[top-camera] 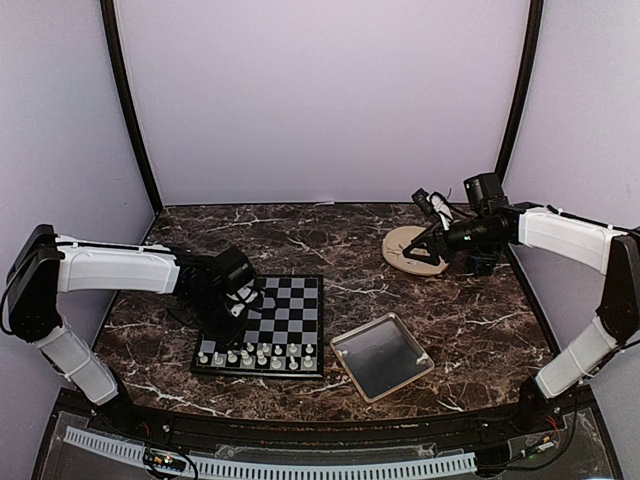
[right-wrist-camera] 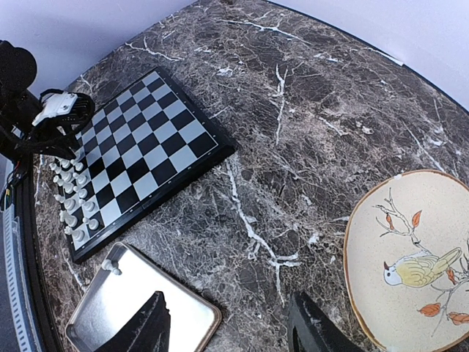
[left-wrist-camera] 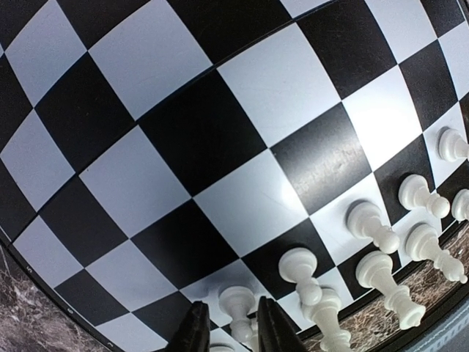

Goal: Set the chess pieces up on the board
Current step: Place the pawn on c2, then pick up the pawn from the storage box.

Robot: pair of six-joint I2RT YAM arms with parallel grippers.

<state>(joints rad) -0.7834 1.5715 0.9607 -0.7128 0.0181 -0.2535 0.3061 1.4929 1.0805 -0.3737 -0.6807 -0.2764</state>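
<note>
Board: the board (left-wrist-camera: 183,132) lies flat on the table (right-wrist-camera: 308,110), directly under the left end effector (left-wrist-camera: 231,330), which hangs low over its near left corner.
Chess pieces: the white chess pieces (top-camera: 255,355) stand upright in two rows along the board's near edge, most of them just to the right of the left end effector. This looks like a starting line-up being filled in square by square.
Left end effector: its fingers (left-wrist-camera: 196,330) point down at the board with only a narrow gap between them. One small piece (left-wrist-camera: 238,304) stands in that gap, just ahead of the tips. I cannot tell whether the pads press on it or are clear of it.
Likely reason: the low, steep pose suits setting a piece upright on its square.
Right end effector: the right end effector (right-wrist-camera: 231,330) hangs well apart from the board. Its fingers are spread wide with nothing between them, probably waiting out of the way.
Tray: the metal tray (right-wrist-camera: 183,312) sits below and to its left, and two last pieces stand near opposite corners.
Plate: the bird-painted plate (right-wrist-camera: 432,213) lies below it to its right, with no pieces on it.
</note>
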